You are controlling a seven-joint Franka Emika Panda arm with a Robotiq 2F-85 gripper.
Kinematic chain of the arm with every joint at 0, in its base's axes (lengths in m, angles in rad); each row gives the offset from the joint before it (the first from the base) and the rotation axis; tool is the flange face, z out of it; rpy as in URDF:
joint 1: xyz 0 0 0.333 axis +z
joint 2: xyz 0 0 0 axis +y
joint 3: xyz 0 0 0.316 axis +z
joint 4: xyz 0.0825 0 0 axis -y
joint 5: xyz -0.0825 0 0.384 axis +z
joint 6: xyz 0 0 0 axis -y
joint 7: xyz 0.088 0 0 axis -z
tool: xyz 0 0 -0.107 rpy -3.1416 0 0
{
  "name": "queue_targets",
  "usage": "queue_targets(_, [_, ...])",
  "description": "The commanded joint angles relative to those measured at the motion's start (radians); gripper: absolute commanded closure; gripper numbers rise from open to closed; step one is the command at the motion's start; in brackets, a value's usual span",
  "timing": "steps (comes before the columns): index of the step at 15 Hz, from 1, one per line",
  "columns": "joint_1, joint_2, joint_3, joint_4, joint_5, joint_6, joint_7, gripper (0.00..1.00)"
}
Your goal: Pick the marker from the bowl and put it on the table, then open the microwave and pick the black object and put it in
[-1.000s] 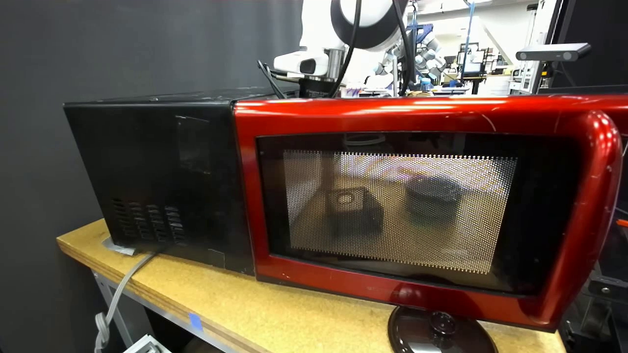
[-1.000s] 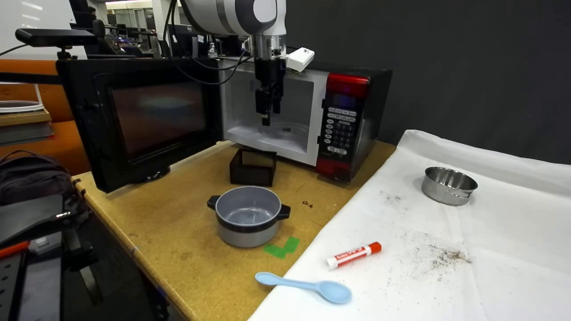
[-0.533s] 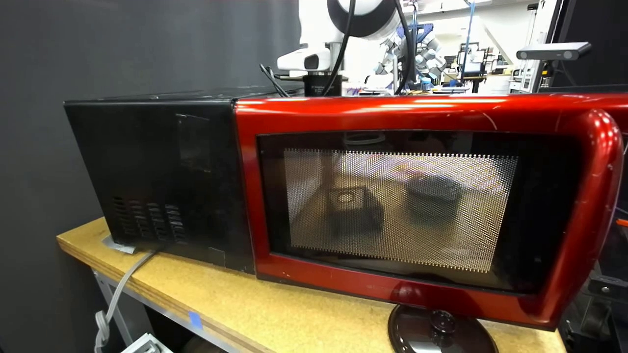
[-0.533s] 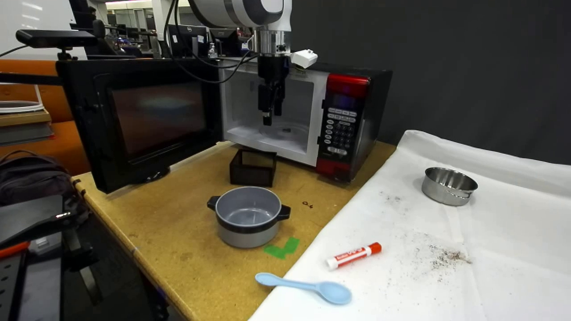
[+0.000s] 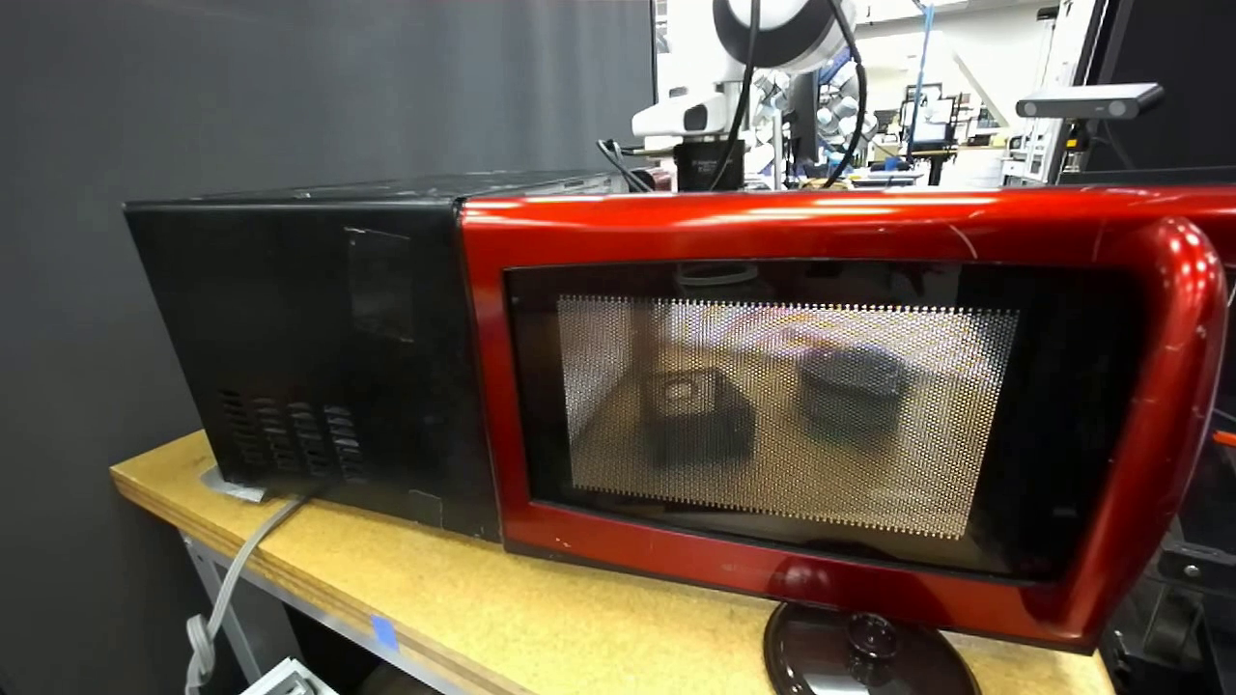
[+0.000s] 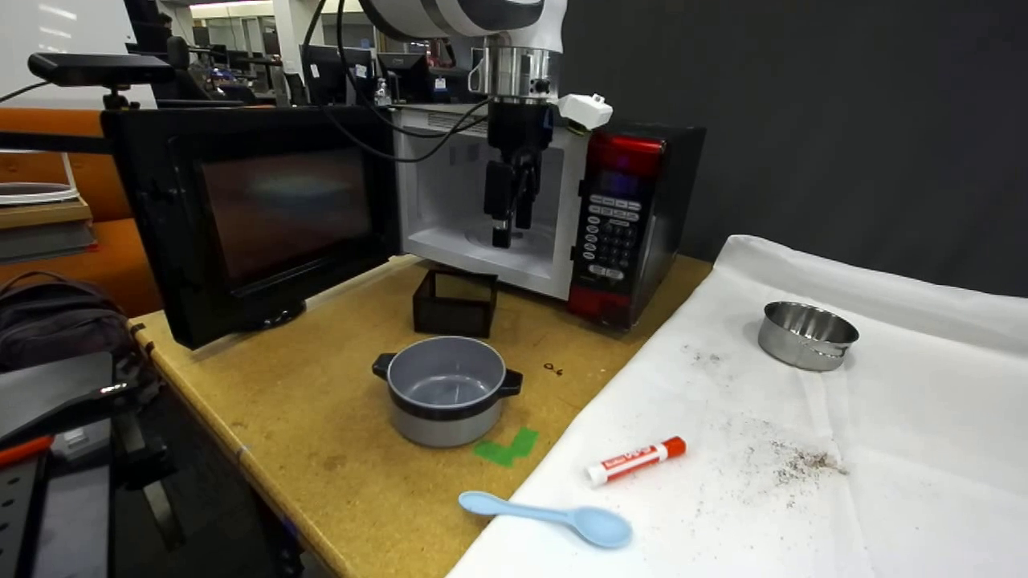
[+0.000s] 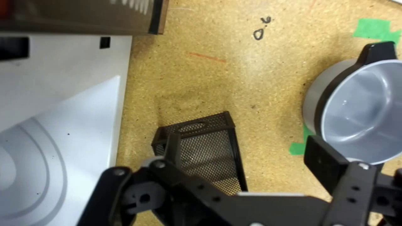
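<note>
The marker (image 6: 636, 461), red and white, lies on the white-covered surface, outside the silver bowl (image 6: 807, 337). On the tan wooden table (image 6: 321, 449) sits the black object (image 6: 455, 317), an open mesh box, just in front of the microwave (image 6: 675, 217). The microwave's door (image 6: 281, 217) is swung wide, its red front (image 5: 821, 603) facing an exterior view. My gripper (image 6: 512, 229) hangs above the table before the microwave's mouth. In the wrist view the gripper (image 7: 248, 153) is open, its fingers far apart and empty. One finger overlaps the black object (image 7: 207, 153), hiding part of it.
A grey pot (image 6: 446, 429) with black handles stands in front of the mesh box. Near the cloth's edge lies a blue spoon (image 6: 562, 516). A dark round lid (image 5: 869, 666) rests by the door's foot. Cables (image 6: 377, 144) hang from the arm.
In both exterior views the arm and gripper have moved to the right, mostly in the last half second; where the gripper itself shows, it looks nearer and a little lower. The objects have stayed put.
</note>
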Motion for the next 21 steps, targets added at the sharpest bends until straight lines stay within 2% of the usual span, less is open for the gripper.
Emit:
queue_targets(1, [-0.02,-0.147,0.006,-0.181,0.053,0.073,-0.071,0.0])
queue_targets(8, [0.016,-0.319,-0.002,-0.442,0.128,0.2,-0.256,0.0])
queue_targets(11, [0.033,-0.34,0.005,-0.505,0.149,0.301,-0.369,0.0])
queue_targets(13, [0.037,-0.346,0.014,-0.531,0.201,0.353,-0.464,0.0])
queue_targets(14, [0.06,-0.316,-0.01,-0.491,0.153,0.296,-0.367,0.0])
queue_targets(16, [0.061,-0.321,-0.008,-0.506,0.176,0.324,-0.419,0.0])
queue_targets(21, [0.062,-0.328,-0.009,-0.511,0.177,0.326,-0.426,0.0])
